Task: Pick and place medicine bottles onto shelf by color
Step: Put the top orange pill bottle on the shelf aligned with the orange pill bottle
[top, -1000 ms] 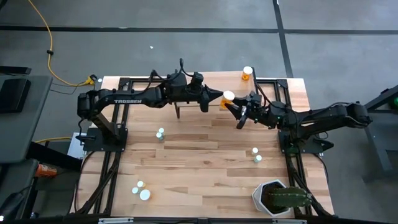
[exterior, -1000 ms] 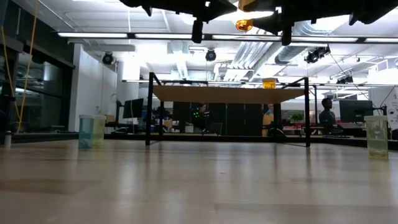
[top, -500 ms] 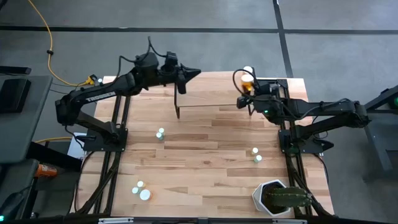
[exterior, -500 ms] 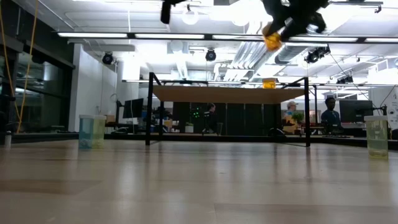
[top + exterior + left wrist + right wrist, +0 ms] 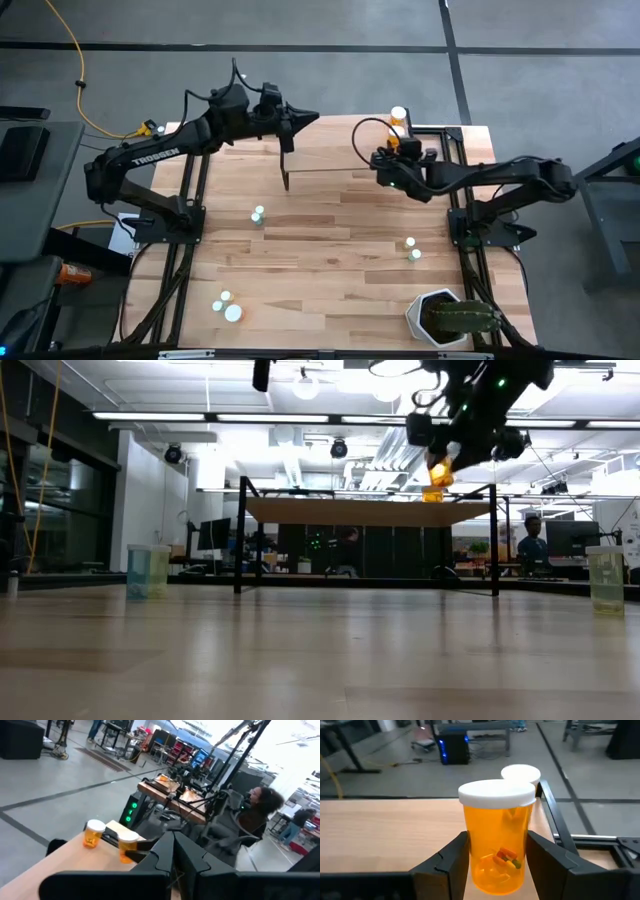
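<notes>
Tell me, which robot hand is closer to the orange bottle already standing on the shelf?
The right gripper, holding another orange bottle just beside the standing bottle. The left gripper waits over the shelf's opposite end.

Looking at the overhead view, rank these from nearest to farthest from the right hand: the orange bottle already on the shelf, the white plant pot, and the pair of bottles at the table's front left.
1. The orange bottle on the shelf, just behind the right hand, at the shelf's right end.
2. The white plant pot, at the table's front right corner.
3. The front-left pair of bottles, farthest, diagonally across the table.
</notes>
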`<state>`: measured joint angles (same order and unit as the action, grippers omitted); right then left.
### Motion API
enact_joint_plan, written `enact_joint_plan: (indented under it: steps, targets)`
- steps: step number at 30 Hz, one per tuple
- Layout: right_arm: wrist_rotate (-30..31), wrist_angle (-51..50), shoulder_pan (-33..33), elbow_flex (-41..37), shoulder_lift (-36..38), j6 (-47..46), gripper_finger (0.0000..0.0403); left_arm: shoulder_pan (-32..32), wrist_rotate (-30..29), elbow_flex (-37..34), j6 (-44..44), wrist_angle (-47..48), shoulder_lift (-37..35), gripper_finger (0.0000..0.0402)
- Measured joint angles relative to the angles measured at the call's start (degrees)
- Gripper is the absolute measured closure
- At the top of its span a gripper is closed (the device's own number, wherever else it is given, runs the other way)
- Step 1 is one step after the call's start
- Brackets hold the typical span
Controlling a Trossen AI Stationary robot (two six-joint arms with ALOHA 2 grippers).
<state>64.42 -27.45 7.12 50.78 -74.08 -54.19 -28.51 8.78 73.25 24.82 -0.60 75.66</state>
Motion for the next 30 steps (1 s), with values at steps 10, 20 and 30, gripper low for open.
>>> enact_joint_plan:
  steps: [10,20,30]
  targets:
    - [-4.80,1.91,4.63,0.00,-4.52,0.10,0.0240,0.51,0.15,0.00,0.02,-0.02,0.00,0.0401]
    - [-6.92,1.83,6.61,0.00,-4.70,1.65,0.0240,0.54,0.02,0.00,0.02,-0.06,0.00,0.0401]
    - [-7.12,1.75,6.77,0.02,-4.68,1.70,0.0240,0.55,-0.43,0.00,0.02,-0.07,0.00,0.0401]
